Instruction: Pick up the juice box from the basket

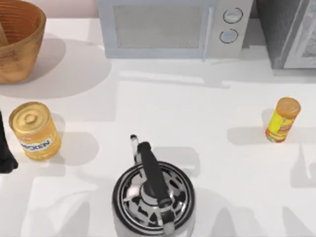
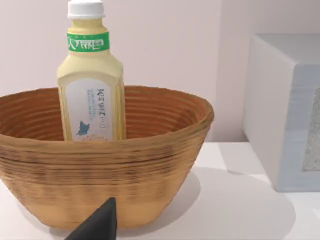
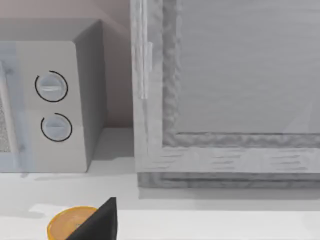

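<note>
Juice bottle (image 2: 91,75) stands upright inside the basket (image 2: 125,165), behind its near wall; my left gripper (image 2: 100,225) hovers just outside that wall, and I cannot tell its finger state.

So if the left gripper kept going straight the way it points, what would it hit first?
Probably the outer wall of the basket, which stands straight ahead of the left gripper; the pale yellow bottle stands inside, behind that wall. Depth is unclear.

the white surface (image 1: 197,113) carries an orange-brown woven wicker basket (image 1: 17,42), a gold-topped yellow tin can (image 1: 34,131), a steel kettle (image 1: 153,197), an orange-capped yellow bottle (image 1: 282,120) and a grey microwave (image 1: 173,27).
</note>
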{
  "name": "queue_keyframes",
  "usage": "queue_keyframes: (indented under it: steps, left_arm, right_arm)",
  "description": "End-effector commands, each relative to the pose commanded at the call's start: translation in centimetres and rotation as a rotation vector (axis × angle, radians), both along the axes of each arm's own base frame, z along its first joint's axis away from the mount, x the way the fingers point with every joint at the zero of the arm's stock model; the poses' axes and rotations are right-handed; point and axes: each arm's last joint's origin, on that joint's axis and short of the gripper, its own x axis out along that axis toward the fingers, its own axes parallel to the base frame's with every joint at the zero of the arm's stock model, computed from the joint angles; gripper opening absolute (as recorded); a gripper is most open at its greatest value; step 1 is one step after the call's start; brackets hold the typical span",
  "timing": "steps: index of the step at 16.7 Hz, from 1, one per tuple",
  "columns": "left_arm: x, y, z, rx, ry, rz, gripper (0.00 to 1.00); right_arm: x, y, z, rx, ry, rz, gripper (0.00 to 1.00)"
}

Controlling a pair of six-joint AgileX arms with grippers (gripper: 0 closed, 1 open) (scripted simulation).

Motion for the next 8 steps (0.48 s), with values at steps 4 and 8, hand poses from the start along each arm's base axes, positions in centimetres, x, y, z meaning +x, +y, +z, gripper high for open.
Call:
queue_keyframes:
  steps: [4,8]
  left_arm:
    - [3.6,0.5,2.9,-0.002,0.026,-0.016,1.00]
    - [10.2,1.8,4.6,-0.005,0.043,-0.014,1.00]
  right_arm:
    - [0.0,0.0,0.0,0.000,0.000,0.000,1.00]
    - [0.0,0.0,0.0,0.000,0.000,0.000,1.00]
